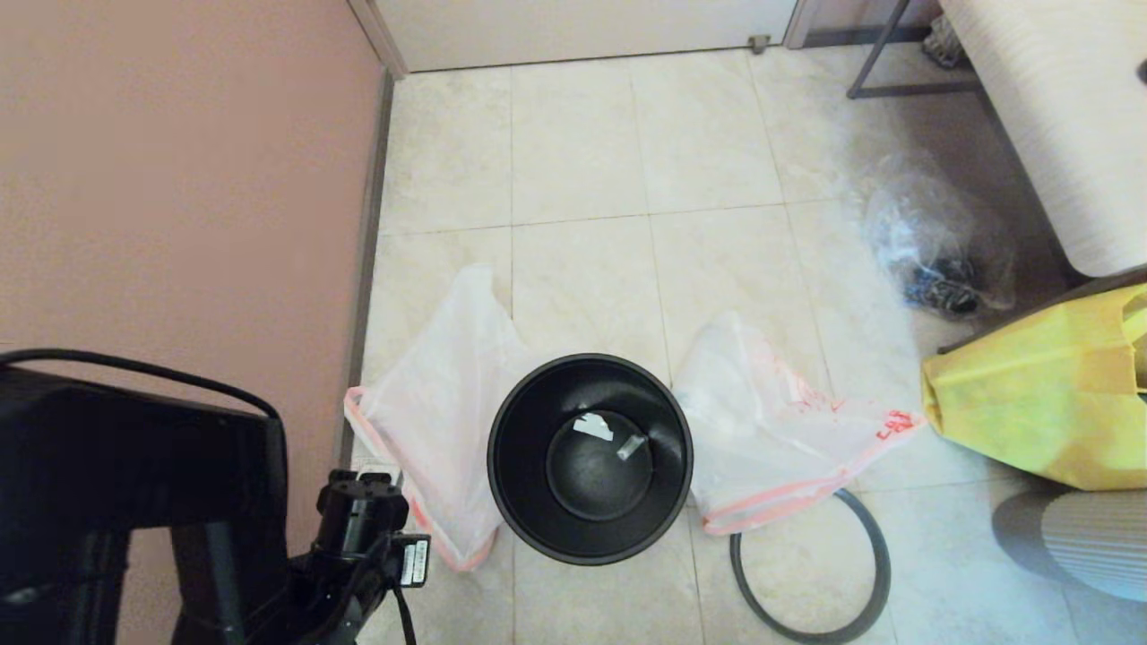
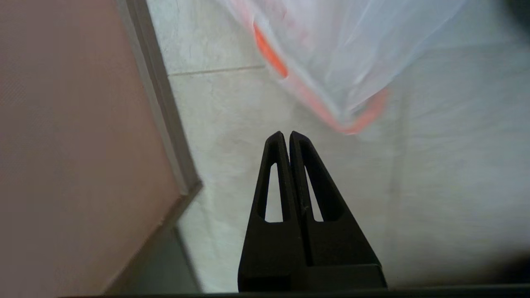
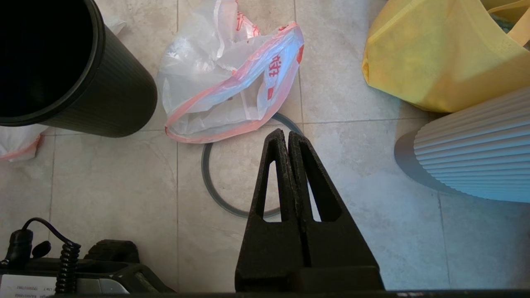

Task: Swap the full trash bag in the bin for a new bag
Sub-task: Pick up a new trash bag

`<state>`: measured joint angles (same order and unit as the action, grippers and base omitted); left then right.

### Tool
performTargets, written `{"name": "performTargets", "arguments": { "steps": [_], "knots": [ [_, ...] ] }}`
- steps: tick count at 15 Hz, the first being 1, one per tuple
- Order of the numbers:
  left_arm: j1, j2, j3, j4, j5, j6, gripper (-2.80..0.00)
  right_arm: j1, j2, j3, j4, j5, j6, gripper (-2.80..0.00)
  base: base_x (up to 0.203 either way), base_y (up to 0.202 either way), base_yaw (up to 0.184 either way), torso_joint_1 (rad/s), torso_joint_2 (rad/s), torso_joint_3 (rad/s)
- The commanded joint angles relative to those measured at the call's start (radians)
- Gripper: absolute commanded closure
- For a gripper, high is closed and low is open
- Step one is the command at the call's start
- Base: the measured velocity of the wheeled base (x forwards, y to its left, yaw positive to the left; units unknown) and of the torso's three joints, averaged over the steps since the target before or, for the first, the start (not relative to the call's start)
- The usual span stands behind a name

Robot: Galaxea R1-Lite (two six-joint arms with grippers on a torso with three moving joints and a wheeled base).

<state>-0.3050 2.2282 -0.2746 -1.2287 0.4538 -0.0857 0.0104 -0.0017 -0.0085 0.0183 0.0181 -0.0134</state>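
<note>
Bin point(image 1: 590, 459) is seen unlined on the floor tiles, a flat bag point(image 1: 439, 412) touching its wall-side flank. Nearest it is the left gripper point(image 2: 285, 134), pressed closed and empty; the right gripper point(image 3: 287, 133) is likewise closed, over the hoop point(image 3: 219, 194).

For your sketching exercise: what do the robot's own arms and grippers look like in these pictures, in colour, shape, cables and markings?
Both are matte black. The left gripper and right gripper each have two long, tapering fingers with a slot-shaped cutout. In the head view the left arm is blocky black, with a thin black cable and a small white printed label.
</note>
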Motion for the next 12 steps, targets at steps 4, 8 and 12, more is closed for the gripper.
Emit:
{"name": "performTargets", "arguments": {
  "steps": [4,8,12],
  "knots": [
    [0.022,0.225,-0.103,-0.127,0.034,0.097,-2.8,0.0,0.003,-0.001,0.0,0.0,0.0,0.0,0.0,0.0,0.0,0.0,0.0,0.0],
    [0.05,0.27,-0.26,0.025,0.075,0.097,-2.8,0.0,0.003,0.001,0.0,0.0,0.0,0.0,0.0,0.0,0.0,0.0,0.0,0.0],
    [0.055,0.275,-0.387,0.126,0.082,0.096,-2.8,0.0,0.002,0.0,0.0,0.0,0.0,0.0,0.0,0.0,0.0,0.0,0.0,0.0]
  ]
}}
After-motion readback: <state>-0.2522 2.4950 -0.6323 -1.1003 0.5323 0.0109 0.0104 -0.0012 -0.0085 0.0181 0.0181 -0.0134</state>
